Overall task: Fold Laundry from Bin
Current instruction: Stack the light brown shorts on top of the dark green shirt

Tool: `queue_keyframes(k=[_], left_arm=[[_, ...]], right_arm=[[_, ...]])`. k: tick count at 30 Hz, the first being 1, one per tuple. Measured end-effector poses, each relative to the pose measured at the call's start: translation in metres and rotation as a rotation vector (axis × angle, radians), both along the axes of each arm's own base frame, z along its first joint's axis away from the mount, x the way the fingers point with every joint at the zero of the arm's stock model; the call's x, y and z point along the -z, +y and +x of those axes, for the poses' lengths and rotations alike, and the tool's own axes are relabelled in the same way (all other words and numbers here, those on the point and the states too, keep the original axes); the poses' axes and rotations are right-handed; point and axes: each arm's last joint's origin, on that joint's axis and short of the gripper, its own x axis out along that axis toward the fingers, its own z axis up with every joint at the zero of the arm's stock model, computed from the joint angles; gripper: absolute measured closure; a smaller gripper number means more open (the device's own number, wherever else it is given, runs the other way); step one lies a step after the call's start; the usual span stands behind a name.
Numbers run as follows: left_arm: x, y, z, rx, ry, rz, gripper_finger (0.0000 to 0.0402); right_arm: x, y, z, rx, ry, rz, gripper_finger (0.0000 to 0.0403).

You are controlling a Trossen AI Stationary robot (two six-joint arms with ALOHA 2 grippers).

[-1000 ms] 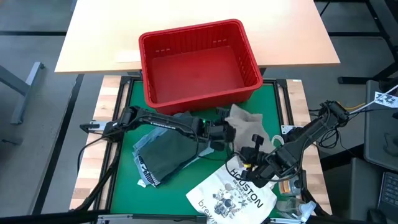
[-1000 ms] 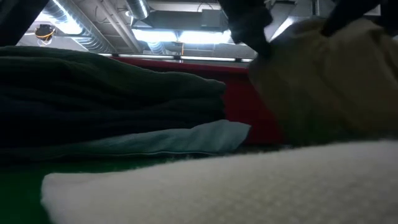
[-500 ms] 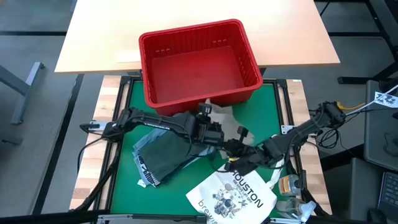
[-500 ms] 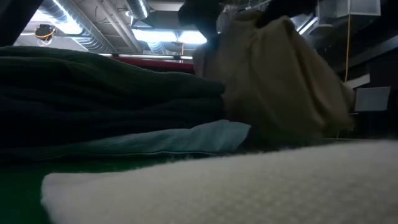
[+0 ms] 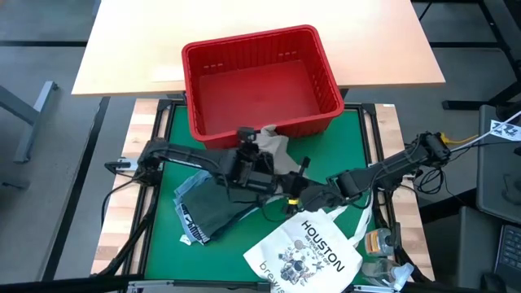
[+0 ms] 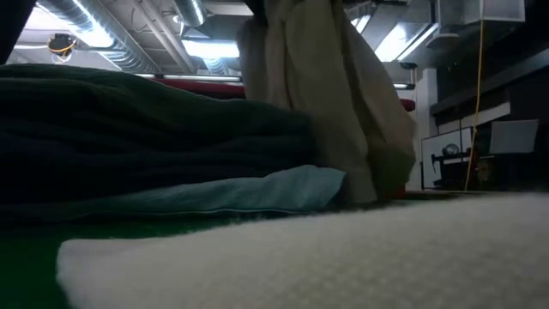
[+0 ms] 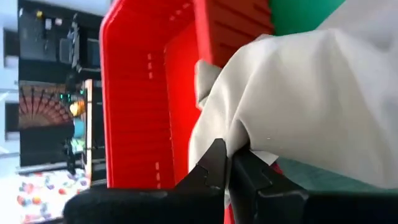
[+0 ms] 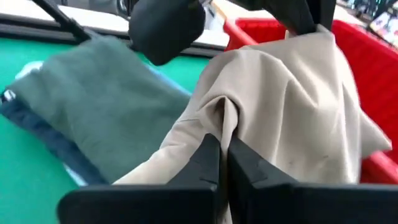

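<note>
Nearest on the green table (image 5: pixel 163 252) lies the white HOUSTON tote bag (image 5: pixel 305 252). Just beyond it, the right pincer (image 5: pixel 295 198) is clamped on a fold of the khaki-tan garment (image 8: pixel 273 124). Left of it, dark green and denim laundry (image 5: pixel 207 199) is piled. Farther, the left pincer (image 5: pixel 246 140) pinches the same garment beside the red bin (image 5: pixel 330 77).

— Where's everything sitting?
— The bin (image 5: pixel 260 81) stands behind my two grippers. My left gripper (image 5: pixel 247 145) and right gripper (image 5: pixel 295 198) hold the pants (image 5: pixel 275 148) just before it.
— And the rest?
— A clothes pile (image 5: pixel 213 199) lies left; the tote bag (image 5: pixel 305 256) lies nearest the front edge.
</note>
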Motion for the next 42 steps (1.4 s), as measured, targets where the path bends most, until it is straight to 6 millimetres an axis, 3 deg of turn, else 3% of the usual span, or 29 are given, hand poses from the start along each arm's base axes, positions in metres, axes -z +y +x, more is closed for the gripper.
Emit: queue_keyframes(k=[8,18,25,30,35,42], left_arm=[[-0.027,-0.02,-0.024,0.022,-0.134,0.008,0.0401],[-0.031,-0.045,-0.035,0.064,-0.195,0.018,0.0401],[-0.036,-0.052,-0.042,0.072,-0.231,-0.018,0.0401],[-0.048,-0.049,-0.058,0.057,-0.284,-0.111,0.0401],[-0.043,-0.052,-0.075,0.05,-0.261,-0.231,0.0401],[-0.016,-0.061,-0.1,0.005,-0.201,-0.341,0.0401]], right_arm=[[-0.013,-0.009,0.021,-0.101,-0.138,-0.04,0.0398],[0.002,-0.005,0.035,-0.152,-0.118,-0.094,0.0398],[0.003,-0.004,0.035,-0.154,-0.114,-0.095,0.0398],[0.003,-0.004,0.035,-0.182,-0.114,-0.083,0.0398],[0.002,-0.003,0.037,-0.253,-0.13,-0.055,0.0398],[0.007,-0.005,0.051,-0.349,-0.201,-0.022,0.0398]])
